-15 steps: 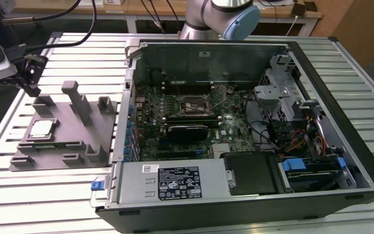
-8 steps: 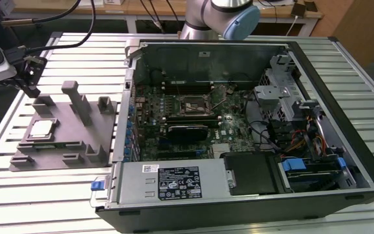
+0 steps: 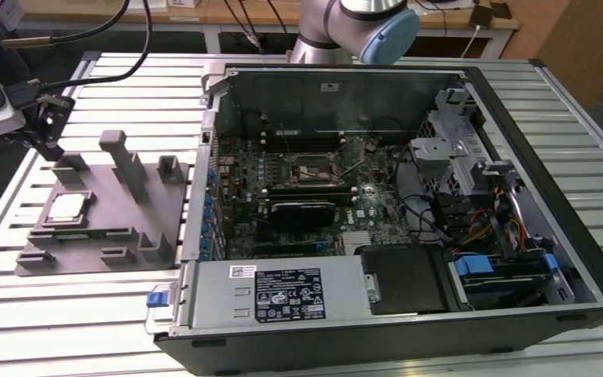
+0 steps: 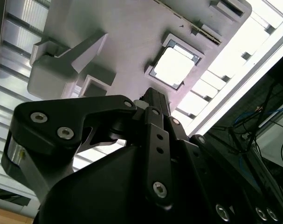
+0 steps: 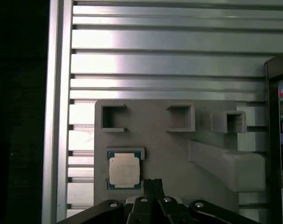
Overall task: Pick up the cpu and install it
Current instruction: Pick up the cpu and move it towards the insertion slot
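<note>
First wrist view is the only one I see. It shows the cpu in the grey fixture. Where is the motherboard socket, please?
Observer: In the exterior view, the motherboard socket lies inside the open computer case, to the exterior view's right of the grey fixture.
Operator: Does the gripper touch the cpu?
Observer: No. In the exterior view the gripper hangs near the fixture's far end, higher than the cpu and apart from it.

The cpu (image 3: 67, 207) rests on the grey fixture (image 3: 113, 218).
</note>
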Motion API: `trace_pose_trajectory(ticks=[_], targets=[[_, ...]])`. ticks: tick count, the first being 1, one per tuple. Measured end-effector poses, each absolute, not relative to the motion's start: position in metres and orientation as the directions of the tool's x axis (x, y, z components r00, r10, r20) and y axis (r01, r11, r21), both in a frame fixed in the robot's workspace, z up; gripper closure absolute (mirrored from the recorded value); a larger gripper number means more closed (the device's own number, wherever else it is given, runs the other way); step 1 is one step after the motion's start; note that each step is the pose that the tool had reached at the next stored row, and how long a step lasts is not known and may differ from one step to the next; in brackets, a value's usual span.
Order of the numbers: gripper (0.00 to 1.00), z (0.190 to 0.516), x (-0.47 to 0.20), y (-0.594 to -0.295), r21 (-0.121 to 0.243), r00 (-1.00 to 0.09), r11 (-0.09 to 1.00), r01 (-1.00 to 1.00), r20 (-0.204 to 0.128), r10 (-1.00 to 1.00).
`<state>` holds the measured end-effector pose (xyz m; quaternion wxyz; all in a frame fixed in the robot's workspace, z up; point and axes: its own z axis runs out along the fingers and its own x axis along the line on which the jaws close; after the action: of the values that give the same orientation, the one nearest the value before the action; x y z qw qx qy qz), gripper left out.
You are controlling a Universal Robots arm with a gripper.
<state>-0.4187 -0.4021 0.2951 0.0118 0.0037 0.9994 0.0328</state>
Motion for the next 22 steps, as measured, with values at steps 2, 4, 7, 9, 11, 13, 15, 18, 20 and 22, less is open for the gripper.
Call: trace_pose_trajectory(ticks=[2,4,7,9,11,13,15,18,20,22], targets=[[0.89,0.294,-0.421,-0.402,0.066,-1.000,0.998,0.007,-0.023,0.008],[0.89,0.293,-0.422,-0.403,0.066,-1.000,0.998,0.006,-0.023,0.008],[0.89,0.291,-0.424,-0.404,0.066,-1.000,0.998,0.006,-0.023,0.008],[0.89,0.290,-0.426,-0.405,0.066,-1.000,0.998,0.007,-0.023,0.008],[0.89,0.288,-0.427,-0.406,0.066,-1.000,0.998,0.007,-0.023,0.008],[0.89,0.287,-0.427,-0.407,0.066,-1.000,0.998,0.006,-0.023,0.008],[0.89,0.285,-0.428,-0.408,0.066,-1.000,0.998,0.007,-0.023,0.008],[0.89,0.283,-0.429,-0.409,0.066,-1.000,0.998,0.007,-0.023,0.008],[0.89,0.280,-0.430,-0.410,0.066,-1.000,0.998,0.007,-0.023,0.008],[0.89,0.278,-0.431,-0.410,0.066,-1.000,0.998,0.007,-0.023,0.008]])
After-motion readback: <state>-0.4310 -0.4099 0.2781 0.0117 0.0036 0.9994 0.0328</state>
